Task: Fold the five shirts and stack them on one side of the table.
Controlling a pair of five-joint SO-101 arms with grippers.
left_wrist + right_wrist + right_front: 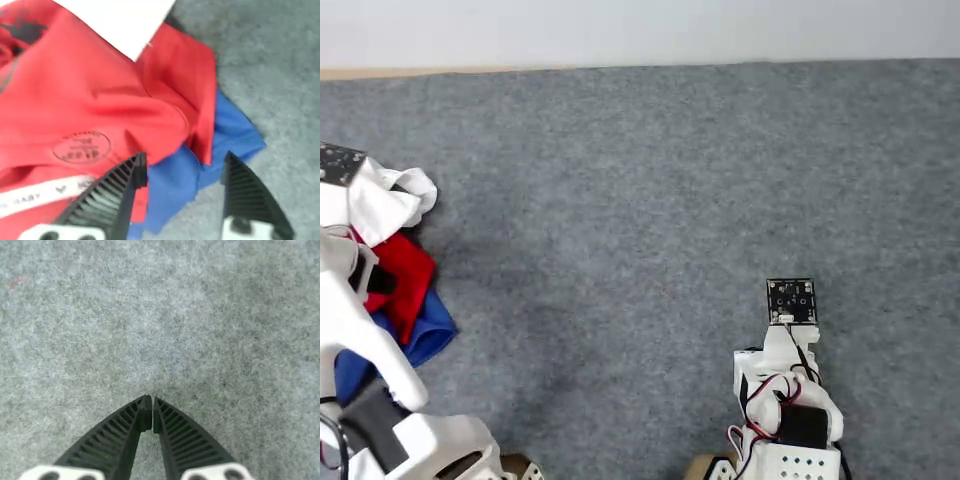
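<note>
A grey felt-like mat (pixel 670 180) with a fine, fuzzy nap covers the table. At the left edge of the high view lies a loose heap of soft fabric. A white shirt (pixel 390 200) sits in rounded, crumpled folds toward the upper left. A red shirt (pixel 405 270) is just below it, and a blue shirt (pixel 430 335) pokes out underneath with a pointed corner toward the lower right. The three overlap and touch.

The left arm (pixel 360 340), made of smooth white plastic, stands over this heap in the lower left of the high view. In its wrist view the left gripper (pixel 185 159) is released, its black ribbed fingers (pixel 122 192) spread wide and gripping nothing. It is above the spot where the red shirt's creased edge overlaps the blue one. Whether the tips touch the cloth cannot be told. The red cloth carries a round printed stamp and a white label strip.

The right arm (pixel 785 400), also white with exposed wires, sits at the lower centre-right of the high view, well apart from the shirts. The right gripper (pixel 151 407) is clenched, its tapered ribbed fingers meeting at the tips over bare mat. A small red thread (pixel 17 282) lies on the felt.
</note>
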